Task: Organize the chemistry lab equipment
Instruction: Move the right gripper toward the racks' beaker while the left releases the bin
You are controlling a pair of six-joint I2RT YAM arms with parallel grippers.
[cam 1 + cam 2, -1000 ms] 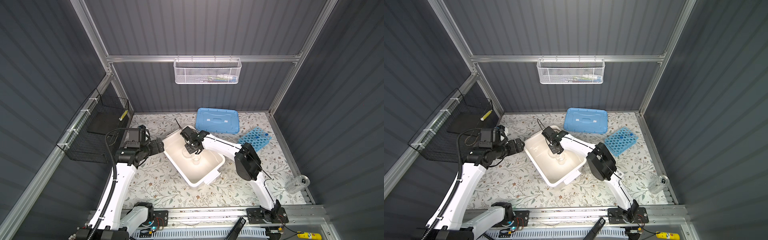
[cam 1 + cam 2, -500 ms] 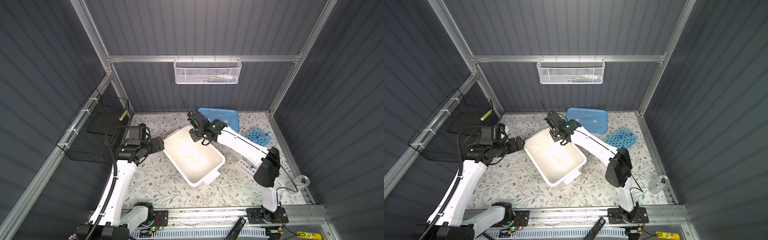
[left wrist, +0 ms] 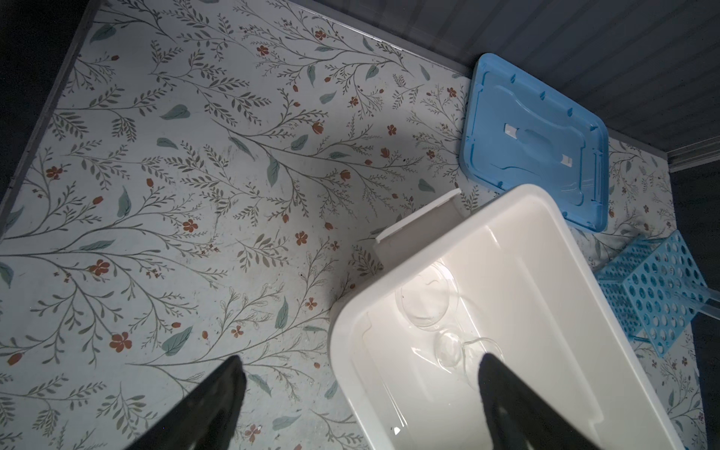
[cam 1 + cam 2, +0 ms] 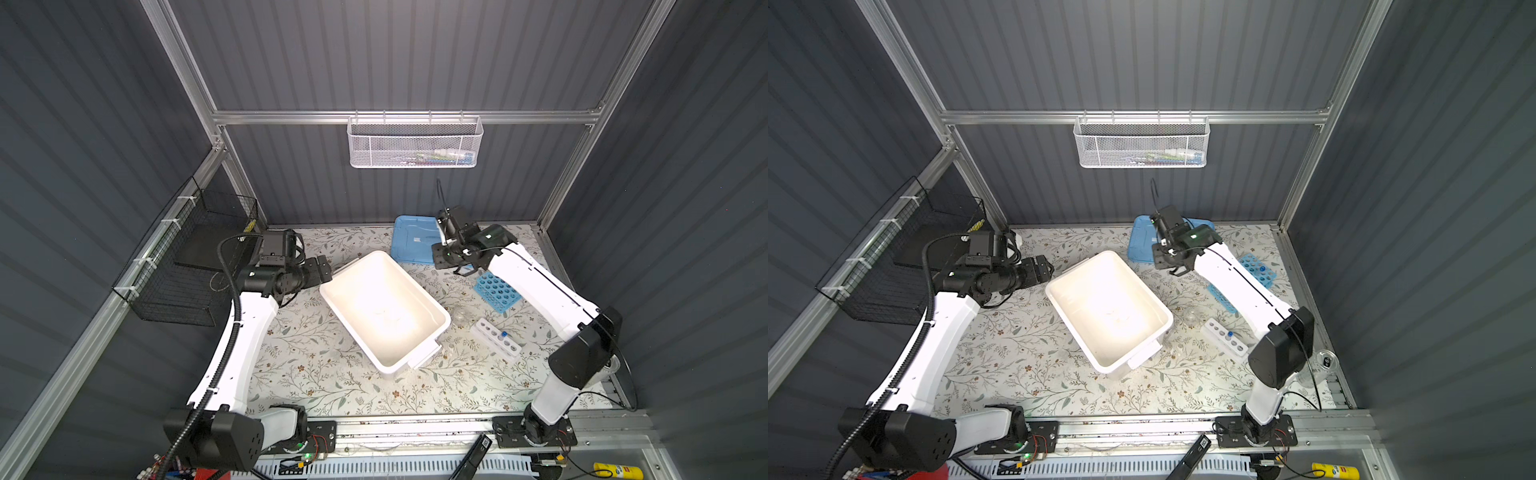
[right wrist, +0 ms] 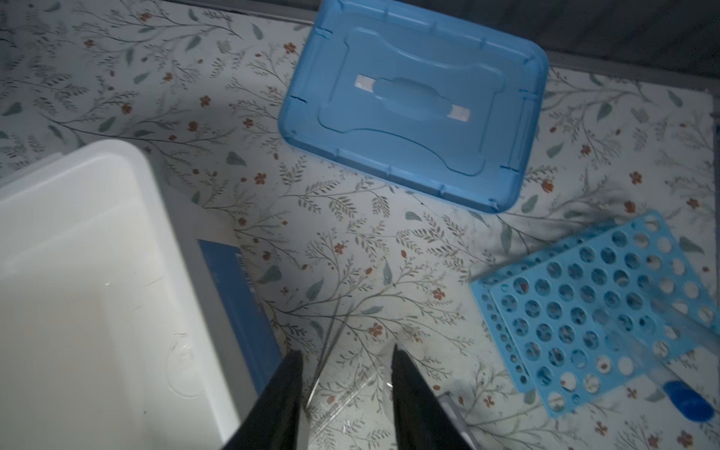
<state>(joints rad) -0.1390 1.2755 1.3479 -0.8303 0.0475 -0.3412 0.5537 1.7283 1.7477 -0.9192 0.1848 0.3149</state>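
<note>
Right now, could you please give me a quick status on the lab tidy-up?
Left gripper open, empty, at the bin rim. Right gripper above the table, part open, empty, clear glass piece on the table below. Glass dishes in the bin. Blue rack nearby.

The bin (image 3: 545,249) is smooth, glossy white plastic; its lid (image 5: 413,101) is glossy blue plastic. The dishes (image 3: 426,300) are clear glass. The rack (image 5: 592,311) is matt blue plastic. The tabletop (image 3: 195,175) looks matt with a floral print.
</note>
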